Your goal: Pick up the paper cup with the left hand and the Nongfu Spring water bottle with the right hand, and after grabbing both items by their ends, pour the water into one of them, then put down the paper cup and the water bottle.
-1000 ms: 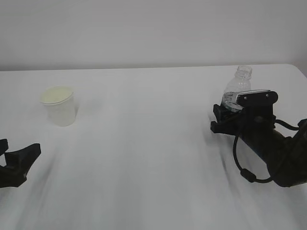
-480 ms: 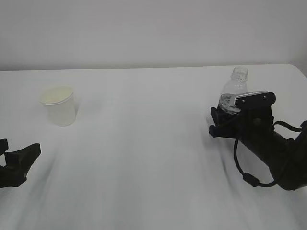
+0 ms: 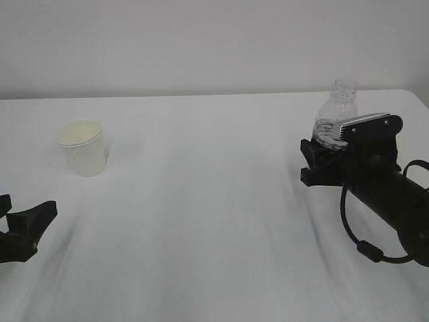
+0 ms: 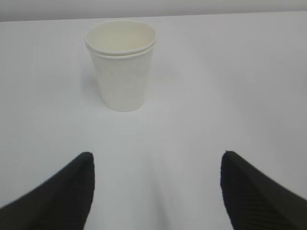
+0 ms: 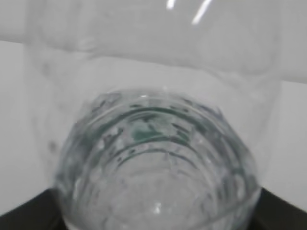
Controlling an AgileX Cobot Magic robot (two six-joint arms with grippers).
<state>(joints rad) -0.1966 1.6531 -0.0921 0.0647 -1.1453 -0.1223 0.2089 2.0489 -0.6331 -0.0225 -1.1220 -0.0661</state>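
On the bottle (image 5: 158, 158), blurred green label, print unreadable.

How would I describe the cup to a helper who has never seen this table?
On the white table, look to its left half, far from the clear water bottle on the right. The paper cup stands upright and alone there: short, cream-white, tapered, with a rolled rim, opaque where the bottle is see-through.

Matt cream paper cup (image 4: 122, 67), glossy clear ribbed plastic bottle (image 3: 336, 114), smooth matt white table (image 3: 201, 221).
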